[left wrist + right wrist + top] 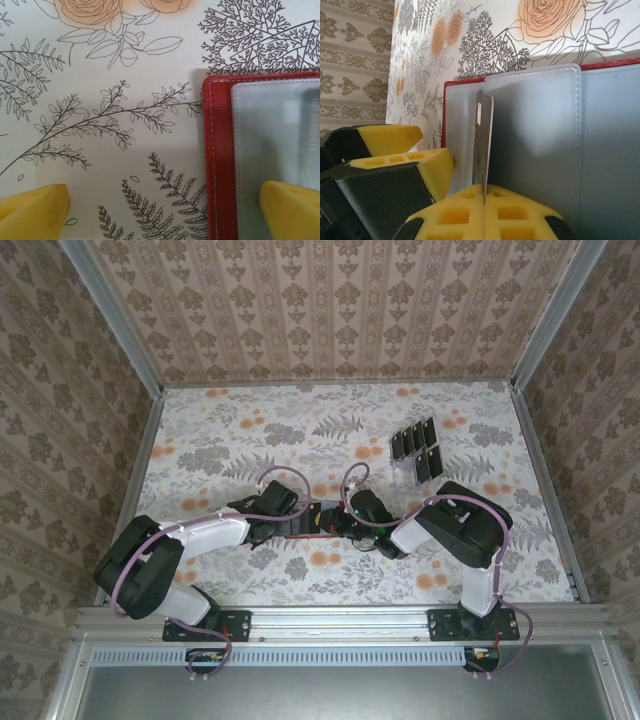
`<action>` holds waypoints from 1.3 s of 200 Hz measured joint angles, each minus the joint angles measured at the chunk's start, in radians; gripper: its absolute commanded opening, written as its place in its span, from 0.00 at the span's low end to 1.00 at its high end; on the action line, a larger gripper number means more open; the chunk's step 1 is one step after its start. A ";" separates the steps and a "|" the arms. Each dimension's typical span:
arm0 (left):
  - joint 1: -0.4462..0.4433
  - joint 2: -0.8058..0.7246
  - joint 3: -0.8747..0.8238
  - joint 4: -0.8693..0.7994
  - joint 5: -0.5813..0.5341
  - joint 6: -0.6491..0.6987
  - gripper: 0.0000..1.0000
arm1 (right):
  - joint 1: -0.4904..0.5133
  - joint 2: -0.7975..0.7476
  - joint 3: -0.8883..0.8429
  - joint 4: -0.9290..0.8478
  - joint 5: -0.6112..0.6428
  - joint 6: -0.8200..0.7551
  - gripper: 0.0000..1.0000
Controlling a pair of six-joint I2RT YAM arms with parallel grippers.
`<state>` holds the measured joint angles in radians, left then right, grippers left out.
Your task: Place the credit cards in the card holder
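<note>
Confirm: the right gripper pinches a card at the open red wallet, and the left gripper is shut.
One error: the left gripper is open, as the left wrist view shows. The right gripper does pinch a card at the open red wallet.

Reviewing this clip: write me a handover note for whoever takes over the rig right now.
Left gripper: open, one finger over the open card holder, mid-table.
Right gripper: fingers shut on one credit card, edge-on at the holder's clear pockets.
Other credit cards: in the clear rack, far right.
Done: one card picked up.
Left: seat it, then the rest.
</note>
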<state>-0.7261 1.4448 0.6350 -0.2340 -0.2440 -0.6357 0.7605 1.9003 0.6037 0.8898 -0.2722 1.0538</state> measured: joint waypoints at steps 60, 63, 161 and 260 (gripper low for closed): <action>0.001 0.000 0.004 -0.005 0.000 0.000 1.00 | -0.018 -0.055 0.074 -0.216 -0.029 -0.065 0.28; 0.002 0.000 0.005 -0.007 0.000 0.000 1.00 | -0.018 -0.060 0.082 -0.240 -0.028 -0.073 0.28; 0.099 -0.074 0.010 -0.069 0.013 0.001 1.00 | -0.021 -0.078 0.250 -0.626 -0.013 -0.195 0.31; 0.107 -0.052 -0.017 -0.071 0.031 0.000 1.00 | -0.021 -0.050 0.310 -0.710 -0.005 -0.196 0.21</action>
<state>-0.6189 1.3930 0.6178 -0.3050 -0.2134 -0.6357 0.7395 1.8507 0.9134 0.1799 -0.2775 0.8577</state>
